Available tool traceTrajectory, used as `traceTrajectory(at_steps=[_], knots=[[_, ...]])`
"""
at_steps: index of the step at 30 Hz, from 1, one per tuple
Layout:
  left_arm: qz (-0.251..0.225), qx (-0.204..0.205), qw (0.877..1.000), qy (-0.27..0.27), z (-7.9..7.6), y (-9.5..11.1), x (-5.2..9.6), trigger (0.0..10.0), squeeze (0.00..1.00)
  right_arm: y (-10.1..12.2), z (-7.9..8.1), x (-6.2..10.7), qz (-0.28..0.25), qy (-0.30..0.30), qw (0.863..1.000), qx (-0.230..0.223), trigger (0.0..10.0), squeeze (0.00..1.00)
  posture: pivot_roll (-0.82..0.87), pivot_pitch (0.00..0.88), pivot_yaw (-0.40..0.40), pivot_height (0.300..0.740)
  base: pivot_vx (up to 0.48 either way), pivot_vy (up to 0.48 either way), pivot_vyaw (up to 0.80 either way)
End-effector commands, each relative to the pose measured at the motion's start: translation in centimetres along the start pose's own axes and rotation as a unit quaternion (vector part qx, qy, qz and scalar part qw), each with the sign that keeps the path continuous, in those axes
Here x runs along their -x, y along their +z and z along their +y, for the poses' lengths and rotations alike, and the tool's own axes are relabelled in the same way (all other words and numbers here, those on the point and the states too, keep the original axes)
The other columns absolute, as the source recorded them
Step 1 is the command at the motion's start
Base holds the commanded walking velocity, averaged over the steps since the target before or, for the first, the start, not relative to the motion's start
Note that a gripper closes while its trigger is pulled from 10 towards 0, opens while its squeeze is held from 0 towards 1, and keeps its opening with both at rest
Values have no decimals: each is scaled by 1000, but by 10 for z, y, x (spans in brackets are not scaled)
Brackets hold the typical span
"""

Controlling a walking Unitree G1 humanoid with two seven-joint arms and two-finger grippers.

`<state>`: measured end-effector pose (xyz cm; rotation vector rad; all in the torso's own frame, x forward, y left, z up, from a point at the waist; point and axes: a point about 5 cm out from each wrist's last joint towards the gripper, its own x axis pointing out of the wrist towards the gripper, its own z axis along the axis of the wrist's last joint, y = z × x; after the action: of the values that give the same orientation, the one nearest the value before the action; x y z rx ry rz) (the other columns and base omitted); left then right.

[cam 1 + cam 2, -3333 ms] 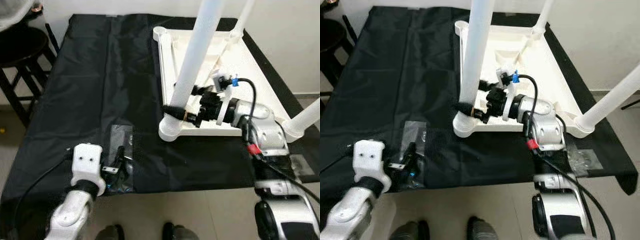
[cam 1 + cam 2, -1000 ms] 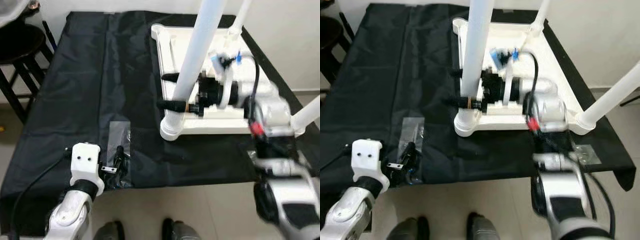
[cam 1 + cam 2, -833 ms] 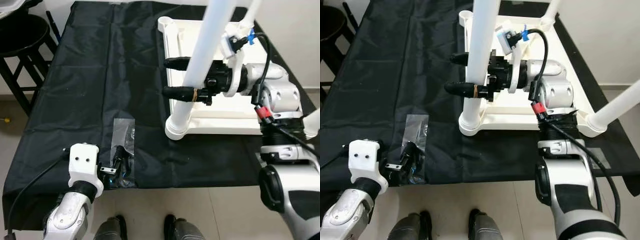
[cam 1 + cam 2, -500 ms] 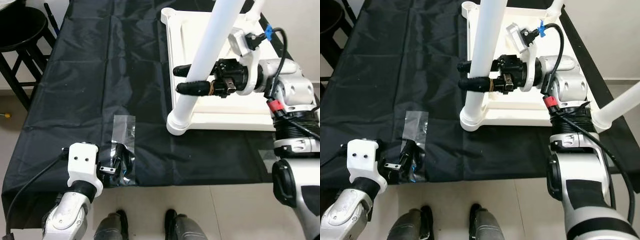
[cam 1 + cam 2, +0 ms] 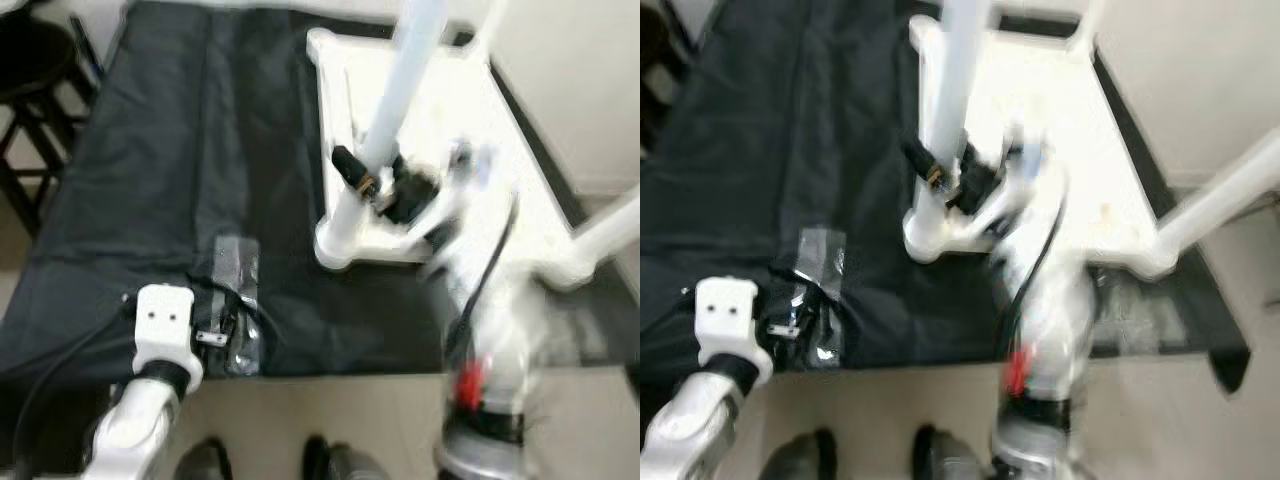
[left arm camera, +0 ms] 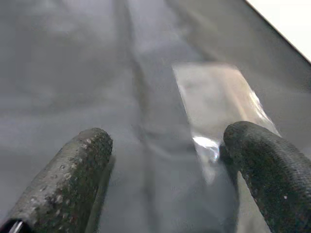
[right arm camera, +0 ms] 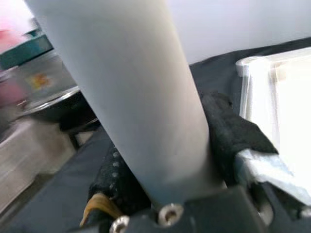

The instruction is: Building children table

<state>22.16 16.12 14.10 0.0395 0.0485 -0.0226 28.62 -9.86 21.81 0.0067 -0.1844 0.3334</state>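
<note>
I have the upturned white children's table (image 5: 450,130) lying top-down on the surface (image 5: 150,150), which is draped in black cloth, and I'll place everything from that table. Its near-left leg (image 5: 395,95) stands up from the corner socket closest to me. My right gripper (image 5: 365,180) has its jaws clamped on that leg low down, just above the socket; in the right wrist view the white leg (image 7: 126,97) sits squarely between the two black fingers (image 7: 228,131), one pressed on each side. The head pictures are blurred, so the right arm reads as a smear running from the table's near edge back toward me. Another leg (image 5: 1215,205) rises from the table's near-right corner.

Well to the left of the table, near the front edge of the cloth, lies a clear plastic bag (image 5: 235,300); what it holds I cannot make out. My left gripper (image 6: 170,160) hovers over the bag with its jaws apart, the right finger over the bag and the left one over bare cloth to the bag's left, the bag (image 6: 218,107) lying flat between and ahead of them
</note>
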Motion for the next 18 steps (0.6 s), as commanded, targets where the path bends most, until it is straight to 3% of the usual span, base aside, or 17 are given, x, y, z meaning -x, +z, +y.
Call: traceTrajectory(at_steps=[1,2,5,6,9,10,11,13,14,16,17,18], knots=[[11,6,1000,-8,-1,-8,-5,10000,0,-79,9,8,193,-26,979,-59,0,0,-2,169,-127,740,0,0,0],[12,8,1000,-11,-2,-10,-10,10000,0,-71,9,-7,170,-22,984,-52,0,0,-15,148,-123,740,0,0,0],[14,10,1000,-12,-2,-12,-14,10000,0,-63,11,-19,155,-20,986,-50,0,0,-23,138,-116,740,0,0,0],[15,9,1000,-12,-2,-14,-17,10000,0,-57,13,-27,150,-13,987,-49,10000,0,-26,130,-109,740,0,0,0],[15,8,1000,-11,-1,-14,-19,10000,0,-55,17,-28,159,-2,986,-51,10000,0,-26,130,-109,740,0,0,0],[14,8,1000,-11,-2,-14,-20,10000,0,-49,17,-29,150,25,987,-49,10000,188,-30,134,-95,740,0,0,0],[13,8,1000,-12,-2,-13,-19,10000,0,-43,16,-27,140,46,988,-49,10000,1000,-28,145,-94,740,0,0,0],[12,8,1000,-13,-2,-12,-19,10000,0,-38,16,-25,133,58,988,-49,10000,1000,-28,145,-94,740,0,0,0],[11,9,1000,-15,-3,-11,-17,10000,0,-30,8,-27,107,106,988,-40,10000,1000,-23,163,-92,740,0,0,0],[9,9,1000,-15,-3,-10,-16,10000,0,-25,2,-28,91,134,986,-32,10000,1000,-23,163,-92,740,0,0,0],[6,9,1000,-16,-4,-8,-13,10000,0,-15,-5,-27,75,195,978,-25,10000,1000,-12,195,-91,740,0,0,0],[6,9,1000,-16,-4,-8,-13,10000,0,-15,-5,-27,75,195,978,-25,10000,1000,-12,195,-91,740,0,0,0]])
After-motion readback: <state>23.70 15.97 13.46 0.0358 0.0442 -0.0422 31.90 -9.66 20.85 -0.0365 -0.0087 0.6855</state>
